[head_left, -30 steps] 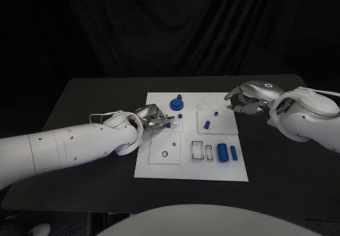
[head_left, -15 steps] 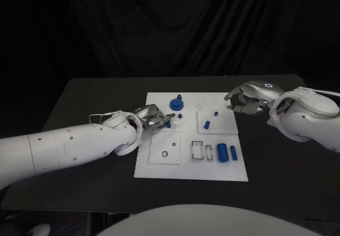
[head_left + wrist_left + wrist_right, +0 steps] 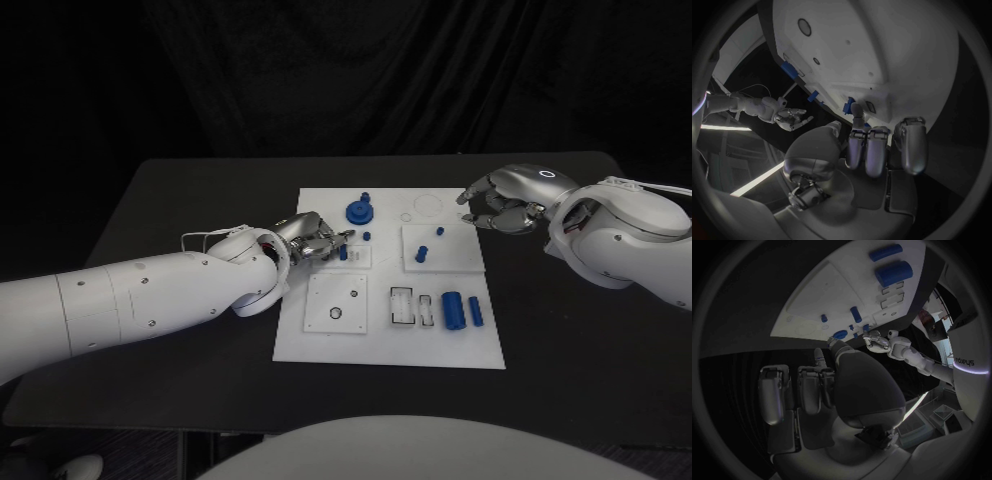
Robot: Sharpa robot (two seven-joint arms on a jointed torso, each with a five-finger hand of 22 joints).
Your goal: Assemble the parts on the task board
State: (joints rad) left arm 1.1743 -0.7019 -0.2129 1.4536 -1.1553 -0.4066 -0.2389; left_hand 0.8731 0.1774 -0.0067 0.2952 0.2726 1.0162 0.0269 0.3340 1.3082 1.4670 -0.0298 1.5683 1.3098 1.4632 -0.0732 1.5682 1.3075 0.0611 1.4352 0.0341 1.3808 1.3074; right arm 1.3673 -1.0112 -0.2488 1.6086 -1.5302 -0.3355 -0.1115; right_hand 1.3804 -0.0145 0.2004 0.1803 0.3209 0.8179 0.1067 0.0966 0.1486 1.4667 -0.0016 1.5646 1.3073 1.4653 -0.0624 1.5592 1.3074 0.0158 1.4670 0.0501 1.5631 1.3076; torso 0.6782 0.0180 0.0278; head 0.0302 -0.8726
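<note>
Well, hard to say exactly what the left hand has under its fingertips: it sits at the left edge of the task board, fingers bunched over a small blue part, and whether it pinches that piece or merely touches it cannot be told. From the left wrist view the fingers hang curled together just short of the board's rim, a blue piece right beyond them.

Over on the other side, the right hand hovers off the board's far right corner, fingers curled inward, nothing seen in them.

On the white board itself: a round blue part with a peg stands near the far edge, a small blue pin stands upright mid-board, and two blue cylinders lie side by side nearer the robot, beside a pair of rectangular slots. An oval recess sits left of those.

Bare black table spreads wide around the board on all sides.
</note>
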